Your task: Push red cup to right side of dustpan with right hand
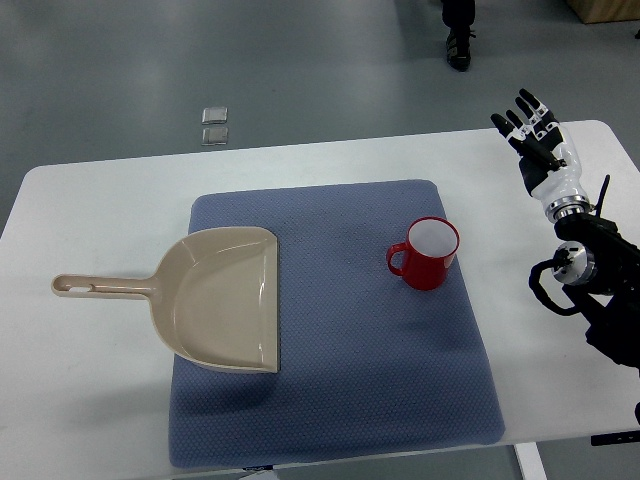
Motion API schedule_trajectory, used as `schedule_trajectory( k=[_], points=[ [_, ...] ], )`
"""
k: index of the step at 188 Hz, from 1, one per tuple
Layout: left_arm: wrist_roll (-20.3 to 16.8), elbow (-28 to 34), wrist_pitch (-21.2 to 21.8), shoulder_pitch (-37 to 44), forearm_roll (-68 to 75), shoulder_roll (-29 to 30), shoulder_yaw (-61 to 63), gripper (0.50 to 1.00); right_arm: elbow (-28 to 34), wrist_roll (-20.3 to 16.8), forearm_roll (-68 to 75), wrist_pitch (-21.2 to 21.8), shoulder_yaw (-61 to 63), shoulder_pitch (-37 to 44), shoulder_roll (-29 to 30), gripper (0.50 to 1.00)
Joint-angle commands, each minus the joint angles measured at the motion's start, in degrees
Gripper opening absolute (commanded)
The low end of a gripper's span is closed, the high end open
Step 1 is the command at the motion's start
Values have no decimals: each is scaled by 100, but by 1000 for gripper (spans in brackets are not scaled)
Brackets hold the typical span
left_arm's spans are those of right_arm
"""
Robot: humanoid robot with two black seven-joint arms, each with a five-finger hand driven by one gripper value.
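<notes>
A red cup (427,255) with a white inside stands upright on the blue mat (370,350), its handle pointing left. A beige dustpan (222,297) lies on the mat's left half, its handle reaching left over the white table, its open mouth facing the cup. My right hand (530,128) hovers over the table's far right part, fingers spread and holding nothing, well to the right of the cup and apart from it. The left arm does not show.
The white table (90,400) carries the mat. A person's dark shoe (459,50) stands on the floor beyond the table's far edge. Two small clear squares (214,125) lie on the floor at the back left.
</notes>
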Motion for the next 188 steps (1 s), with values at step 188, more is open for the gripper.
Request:
schedule_trajectory(
  k=[188],
  points=[
    [1,62,17,89,10,0,36,1000,72,202,-671,606,-104,-358,-518,926]
  ],
)
